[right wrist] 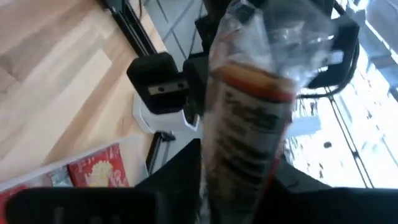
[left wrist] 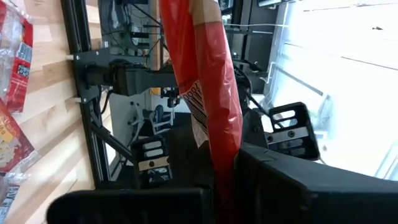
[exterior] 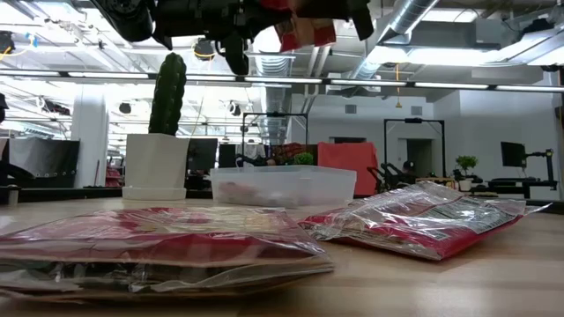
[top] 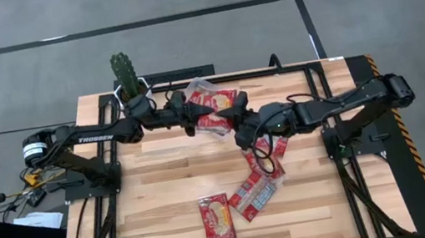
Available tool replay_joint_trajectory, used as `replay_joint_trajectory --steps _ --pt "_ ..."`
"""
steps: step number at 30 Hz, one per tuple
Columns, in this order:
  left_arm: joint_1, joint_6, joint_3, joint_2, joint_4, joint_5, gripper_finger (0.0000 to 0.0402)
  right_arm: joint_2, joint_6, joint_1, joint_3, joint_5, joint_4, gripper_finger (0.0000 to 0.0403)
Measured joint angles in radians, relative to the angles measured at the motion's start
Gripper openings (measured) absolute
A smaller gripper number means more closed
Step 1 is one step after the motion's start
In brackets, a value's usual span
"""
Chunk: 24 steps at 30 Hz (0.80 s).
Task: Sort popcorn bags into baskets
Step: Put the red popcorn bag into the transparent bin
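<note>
Both grippers meet above the table's far middle, the left shut on one red popcorn bag point(top: 213, 124) between them, the right opening to let go of it. My left gripper point(top: 195, 123) comes from the left, my right gripper point(top: 233, 118) from the right. The bag shows in the left wrist view point(left wrist: 205, 81), the right wrist view point(right wrist: 249, 106) and at the top of the low view point(exterior: 304, 31). The clear tray point(top: 229, 91) just beyond holds red packets. Several more packets point(top: 216, 218) lie flat on the near middle of the table. My left gripper pinches one end of the bag point(left wrist: 221, 155) between its two fingers, coming roughly level from the table's left. The bag is lifted clear and reaches away toward the other gripper. My right gripper is opening, letting go of the opposite end of the same bag point(right wrist: 239, 155) between its two fingers, coming from the table's right. The bag is clear of the table and tray.
A white pot with a green cactus point(top: 126, 77) stands at the far left, beside the tray; it also shows in the low view point(exterior: 157, 163). Loose packets point(top: 265, 157) lie under the right arm. Bare wood lies at the near left.
</note>
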Motion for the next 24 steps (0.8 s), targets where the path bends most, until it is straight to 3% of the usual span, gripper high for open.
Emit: replay_joint_trajectory --steps 7,11,14,17,24 --pt "0.085 0.060 0.001 -0.003 -0.041 0.048 0.0007 -0.014 0.048 0.075 -0.002 0.158 -0.065 0.0205" --pt "0.165 0.180 0.002 -0.003 -0.182 0.146 0.0005 -0.052 0.252 0.099 -0.003 0.173 -0.203 0.0226" --pt "0.229 0.328 0.002 -0.003 -0.336 0.233 0.0006 -0.105 0.451 0.094 -0.001 0.172 -0.316 0.0230" --pt "0.278 0.460 0.000 -0.003 -0.455 0.255 0.0005 -0.152 0.619 0.084 -0.001 0.174 -0.410 0.0226" --pt "0.334 0.703 0.030 -0.003 -0.522 0.250 0.0004 -0.221 0.833 0.060 -0.001 0.167 -0.527 0.0215"
